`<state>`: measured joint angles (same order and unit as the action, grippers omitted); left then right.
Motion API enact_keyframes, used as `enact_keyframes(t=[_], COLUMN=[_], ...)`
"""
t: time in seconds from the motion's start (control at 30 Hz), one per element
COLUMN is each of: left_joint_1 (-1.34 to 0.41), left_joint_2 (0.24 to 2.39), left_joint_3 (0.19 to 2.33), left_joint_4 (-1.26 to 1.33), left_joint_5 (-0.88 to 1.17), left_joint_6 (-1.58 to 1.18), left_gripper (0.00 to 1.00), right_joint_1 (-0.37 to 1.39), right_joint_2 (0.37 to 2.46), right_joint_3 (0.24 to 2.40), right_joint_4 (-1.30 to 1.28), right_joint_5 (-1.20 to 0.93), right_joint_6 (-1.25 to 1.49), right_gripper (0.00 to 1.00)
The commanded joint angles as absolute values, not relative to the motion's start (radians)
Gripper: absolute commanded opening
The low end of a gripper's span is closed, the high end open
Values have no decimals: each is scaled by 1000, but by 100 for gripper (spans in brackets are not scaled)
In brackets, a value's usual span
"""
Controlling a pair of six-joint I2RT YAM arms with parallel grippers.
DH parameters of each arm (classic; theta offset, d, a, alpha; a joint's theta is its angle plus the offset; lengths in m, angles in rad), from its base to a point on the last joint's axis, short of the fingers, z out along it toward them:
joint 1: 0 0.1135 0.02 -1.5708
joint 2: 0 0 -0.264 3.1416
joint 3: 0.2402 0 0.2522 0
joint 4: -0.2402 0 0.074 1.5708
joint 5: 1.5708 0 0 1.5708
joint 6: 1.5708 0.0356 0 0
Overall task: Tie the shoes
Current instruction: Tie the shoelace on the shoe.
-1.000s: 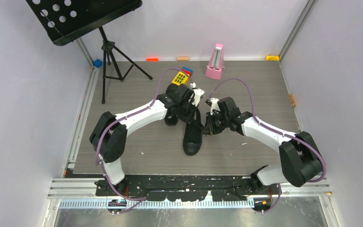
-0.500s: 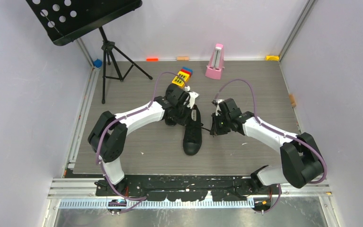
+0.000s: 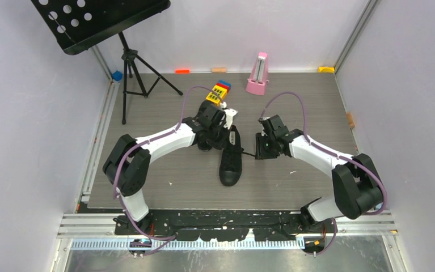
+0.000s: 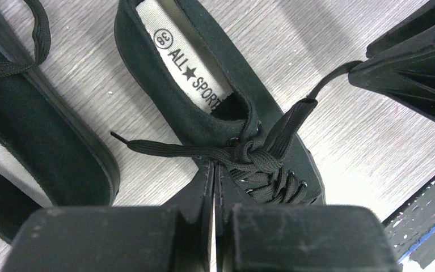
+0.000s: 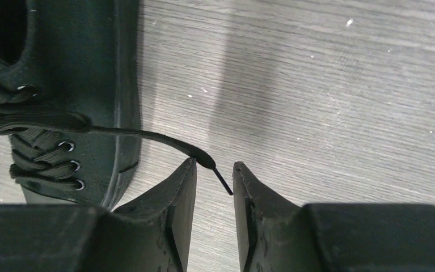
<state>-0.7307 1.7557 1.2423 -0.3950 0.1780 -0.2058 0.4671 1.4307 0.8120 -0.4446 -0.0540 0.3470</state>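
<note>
Right gripper [image 5: 214, 170]: jaws narrowly parted, lace tip [image 5: 222, 182] between them. Left gripper [image 4: 213, 170]: shut, tips at sneaker [image 4: 188, 65] knot [image 4: 253, 154].

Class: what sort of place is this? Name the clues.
Probably a robotics lab cell: two arms bolted to a walled-in table, with odd props like a music stand and pink metronome.

The left arm [image 3: 167, 137] and right arm [image 3: 317, 154] have white shells and black joints. A purple cable [image 3: 287, 95] loops along each. The right claw [image 5: 214, 173] has black wedge fingers [image 5: 172, 204].
</note>
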Motion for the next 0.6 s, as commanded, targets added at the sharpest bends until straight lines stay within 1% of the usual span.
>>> enact_keyframes(t=[0.0,0.13,0.2,0.4,0.57], left_joint_1=[-727,-727,-727,-727,-727], left_joint_2=[1690,1681,1678,1675,1680], left_joint_3=[1217,1202,1197,1190,1189], left_joint_4=[-324,-308,-299,-286,-284], left_joint_5=[198,198,202,208,206], left_joint_6=[-220,-221,-221,-220,-213], left_gripper=[0,0,0,0,0], right_joint_1=[463,463,463,463,462], right_joint_2=[1374,1315,1313,1377,1424], right_joint_3=[867,867,880,911,915], right_joint_4=[-417,-362,-360,-308,-233], right_joint_5=[-117,-219,-260,-385,-414], right_joint_6=[295,241,227,218,207], right_gripper=[36,38,40,42,46])
